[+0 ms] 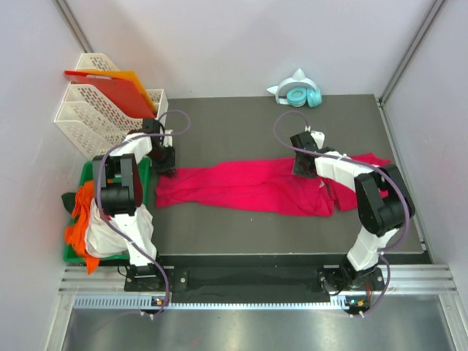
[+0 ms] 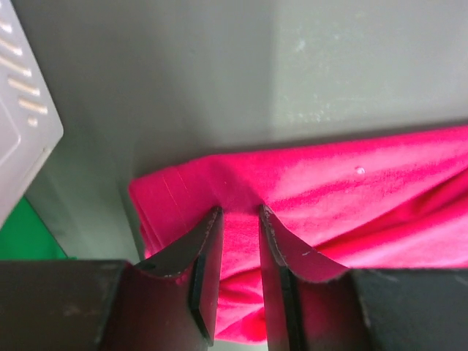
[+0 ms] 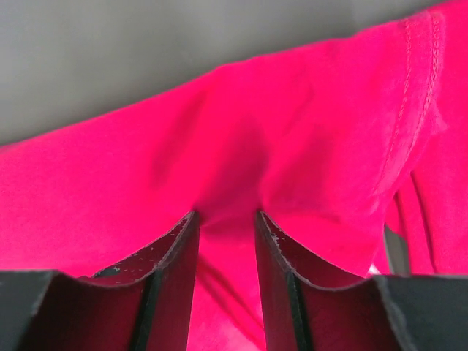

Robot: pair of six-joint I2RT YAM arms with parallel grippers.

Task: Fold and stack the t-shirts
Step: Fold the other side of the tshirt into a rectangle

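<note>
**T-shirt spans the mat between 2 grippers**

A crimson-pink cotton t-shirt [image 1: 241, 186] lies left to right across the dark grey table mat [image 1: 241, 131]. The left gripper [image 2: 240, 219] sits on its left end, the right gripper [image 3: 227, 219] right of its middle. White perforated plastic trays [image 1: 91, 121] stand far left, teal over-ear headphones [image 1: 303, 96] behind.

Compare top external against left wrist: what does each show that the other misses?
Top external only: the right hand down on the t-shirt, both whole arms, and the teal headphones at the far edge. Left wrist only: a stretch of cloth between the parted left hand fingers. Both: the t-shirt, the dark table and the white tray.
</note>
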